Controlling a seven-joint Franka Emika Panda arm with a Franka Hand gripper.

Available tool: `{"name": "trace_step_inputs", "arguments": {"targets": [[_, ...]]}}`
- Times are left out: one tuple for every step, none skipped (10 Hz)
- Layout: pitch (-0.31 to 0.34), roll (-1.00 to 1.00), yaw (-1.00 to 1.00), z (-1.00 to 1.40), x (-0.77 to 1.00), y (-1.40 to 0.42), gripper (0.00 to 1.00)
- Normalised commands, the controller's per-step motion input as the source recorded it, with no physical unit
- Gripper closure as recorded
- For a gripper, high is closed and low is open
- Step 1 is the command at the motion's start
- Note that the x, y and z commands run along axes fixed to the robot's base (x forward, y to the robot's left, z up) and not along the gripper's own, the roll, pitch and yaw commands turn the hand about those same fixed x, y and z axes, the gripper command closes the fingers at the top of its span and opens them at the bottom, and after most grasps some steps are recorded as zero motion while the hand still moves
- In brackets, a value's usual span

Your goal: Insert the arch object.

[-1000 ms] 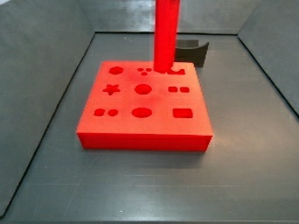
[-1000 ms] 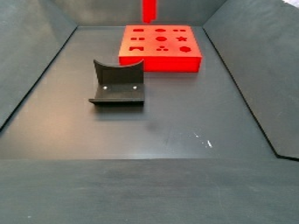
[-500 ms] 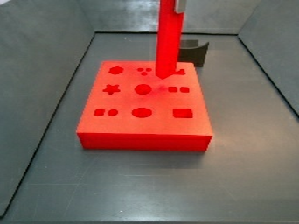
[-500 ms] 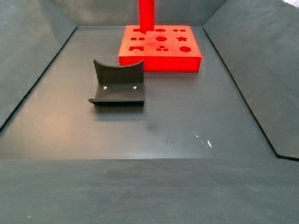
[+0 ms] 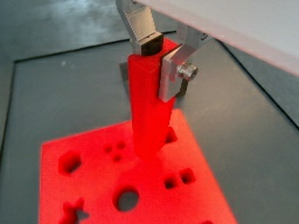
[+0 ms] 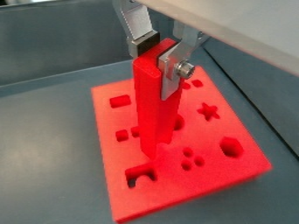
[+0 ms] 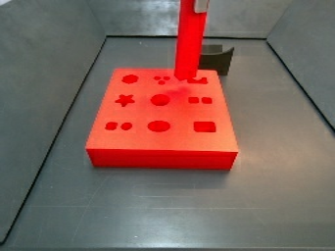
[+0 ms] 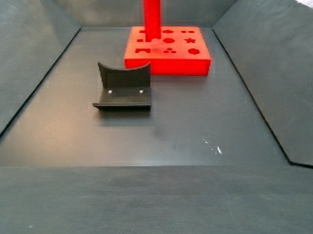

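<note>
**Clamped on the pole, hovering over the board; the pole is the arch block**

Gripper (image 5: 158,59) up above the red board (image 7: 157,139), at its far side near the back wall. Pressed in from both sides on the top of a tall red pole (image 5: 149,114), silver fingers (image 6: 172,68) flat against its faces. Gripped that high, probably, to keep the jaws clear of the board while the lower end goes down.

Hangs upright in both side views (image 7: 189,44), with the foot still above the board's surface. In a wrist view, shows close to the arch-shaped hole (image 6: 142,173) on the board's edge row. Looks like a lining-up over that cutout, with the foot not yet in it.

As for the arch object: it is the tall red pole itself. Nothing dark between the fingers, only red. Only dark piece around is the fixture (image 8: 123,89), standing on the floor well apart from the board, with nothing seen on it. Also glimpsed behind the pole in a side view (image 7: 217,59).

Judged from this: still lining up above the arch slot, not yet inserted.
</note>
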Motion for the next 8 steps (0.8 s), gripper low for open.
{"name": "trace_step_inputs", "arguments": {"targets": [[0.167, 0.14, -0.60, -0.01, 0.17, 0.29, 1.00], [0.164, 0.14, -0.60, -0.03, 0.18, 0.29, 1.00], [0.156, 0.14, -0.61, -0.02, 0.17, 0.28, 1.00], [0.151, 0.13, -0.63, -0.02, 0.17, 0.28, 1.00], [0.101, 0.10, -0.69, -0.19, 0.25, 0.18, 1.00], [-0.016, -0.15, -0.75, -0.34, 0.36, 0.00, 1.00], [-0.120, -0.24, -0.81, -0.23, 0.18, 0.00, 1.00], [-0.046, -0.24, -0.67, -0.13, 0.42, 0.03, 1.00]]}}
